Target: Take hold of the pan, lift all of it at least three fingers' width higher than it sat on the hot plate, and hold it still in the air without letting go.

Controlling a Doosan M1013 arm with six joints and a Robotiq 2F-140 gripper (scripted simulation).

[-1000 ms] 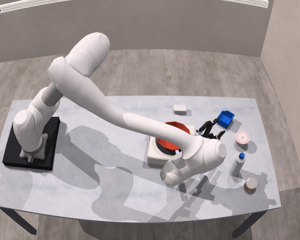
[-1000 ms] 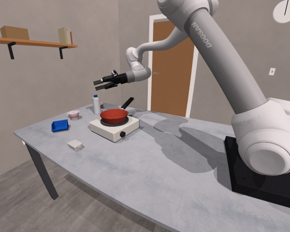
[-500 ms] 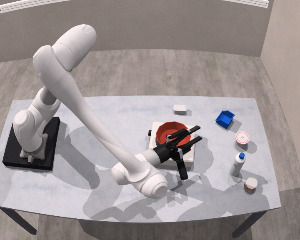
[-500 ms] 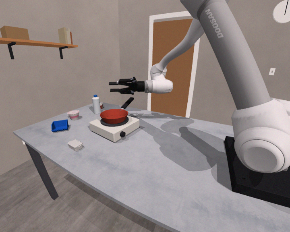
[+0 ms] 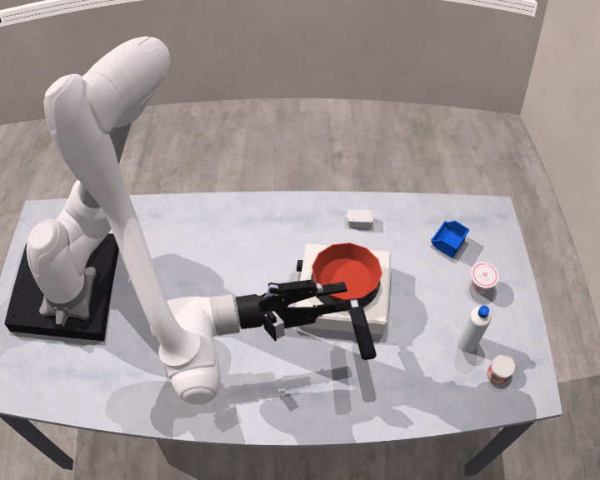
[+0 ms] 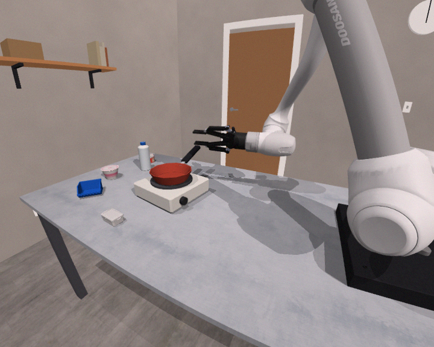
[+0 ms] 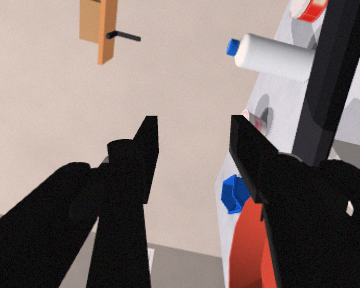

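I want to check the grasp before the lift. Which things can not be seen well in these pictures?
- Pan handle: exterior view, only its far end shows.
- Pan: wrist view, cut by the bottom edge and a finger.
- Can: exterior view, mostly behind the bottle.
- Hot plate knob: top view, too small to read.

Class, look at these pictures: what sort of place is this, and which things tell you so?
Probably a small indoor test room set up for a kitchen trial. A robot arm is mounted on a grey table, a red pan sits on a hot plate, and a door stands behind.
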